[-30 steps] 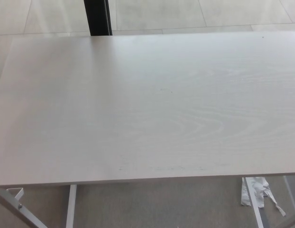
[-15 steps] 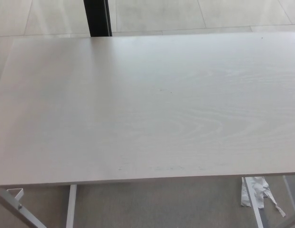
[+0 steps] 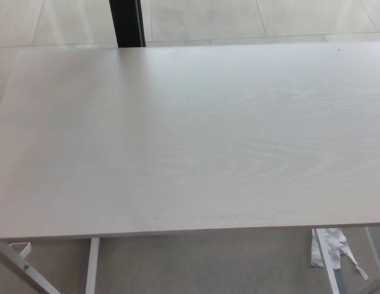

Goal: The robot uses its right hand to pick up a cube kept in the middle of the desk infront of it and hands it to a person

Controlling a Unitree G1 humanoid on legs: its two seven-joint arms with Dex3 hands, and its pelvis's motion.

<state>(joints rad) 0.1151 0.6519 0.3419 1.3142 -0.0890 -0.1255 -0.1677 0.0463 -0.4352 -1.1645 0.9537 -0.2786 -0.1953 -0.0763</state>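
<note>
Where pale woodgrain runs, the desk (image 3: 190, 141) shows faint marks.

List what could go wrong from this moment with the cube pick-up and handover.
1. No cube shows anywhere on the pale wood-grain desk top, so a reach to the middle would likely close on nothing.
2. Neither robot hand is in view, so a grasp cannot be checked.
3. No person shows beyond the desk, only a black upright post; a handover may find no receiver.

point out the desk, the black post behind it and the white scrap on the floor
desk (image 3: 190, 141), head view, bare middle of the top
black post (image 3: 127, 22), head view, middle of its visible length
white scrap (image 3: 328, 245), head view, its upper bunched part under the desk's near edge
</note>
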